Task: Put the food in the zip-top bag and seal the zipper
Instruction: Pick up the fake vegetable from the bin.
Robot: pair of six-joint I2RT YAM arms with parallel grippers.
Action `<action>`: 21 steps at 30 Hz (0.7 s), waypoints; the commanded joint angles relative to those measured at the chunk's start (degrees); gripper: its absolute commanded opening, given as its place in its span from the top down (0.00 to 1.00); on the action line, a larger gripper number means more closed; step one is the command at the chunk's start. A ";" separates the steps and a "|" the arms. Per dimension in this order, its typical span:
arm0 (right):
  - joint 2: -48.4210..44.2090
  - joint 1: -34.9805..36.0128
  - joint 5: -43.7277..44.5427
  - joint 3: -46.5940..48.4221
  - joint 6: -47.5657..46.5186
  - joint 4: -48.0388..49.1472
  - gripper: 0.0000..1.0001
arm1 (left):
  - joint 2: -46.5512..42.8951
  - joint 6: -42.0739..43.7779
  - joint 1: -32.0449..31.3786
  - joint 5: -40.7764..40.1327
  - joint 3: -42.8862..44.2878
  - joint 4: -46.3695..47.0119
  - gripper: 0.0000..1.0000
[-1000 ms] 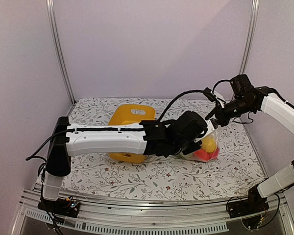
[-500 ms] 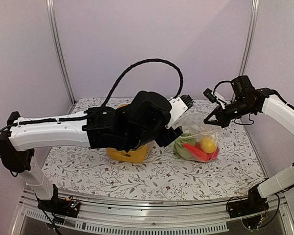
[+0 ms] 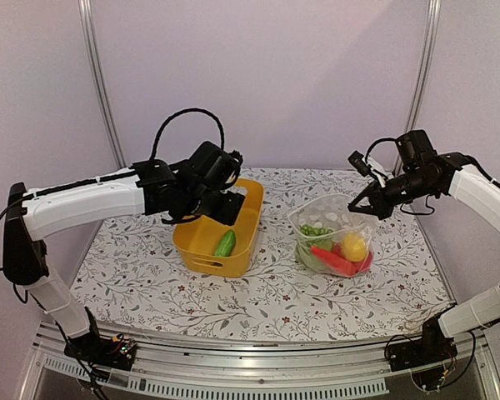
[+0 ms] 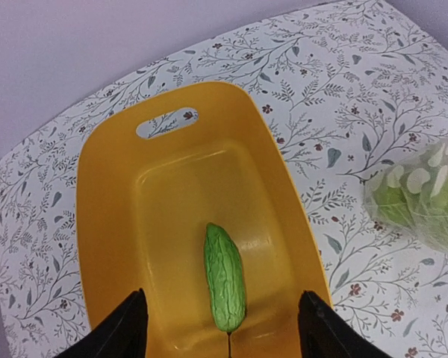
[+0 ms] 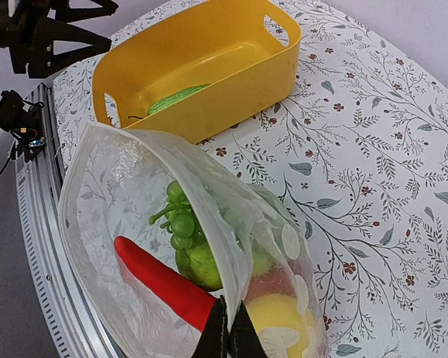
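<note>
The clear zip-top bag [image 3: 333, 237] stands open at the right of the table; it holds green grapes [image 5: 175, 220], a red pepper [image 5: 164, 283], a yellow fruit [image 3: 355, 246] and other green food. My right gripper [image 5: 228, 332] is shut on the bag's top edge [image 3: 368, 206] and holds it up. A green bumpy cucumber [image 4: 224, 276] lies alone in the yellow basket [image 4: 112, 224]. My left gripper [image 4: 220, 335] is open and empty, hovering above the basket [image 3: 202, 237], its jaws either side of the cucumber [image 3: 225, 243].
The floral tablecloth [image 3: 267, 300] covers the table. Purple walls and metal posts [image 3: 100, 92] enclose the back and sides. The basket has handle slots at each end [image 4: 166, 123].
My left arm has pulled back from the bag, swung left and now hangs over the basket. The bag stands more open, with the food in it. The right gripper kept its hold.
</note>
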 commanded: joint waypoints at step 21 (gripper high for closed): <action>-3.65 0.20 -0.75 -3.16 -0.16 1.03 1.00 | 11.36 -9.88 13.59 23.09 -2.51 -1.40 0.31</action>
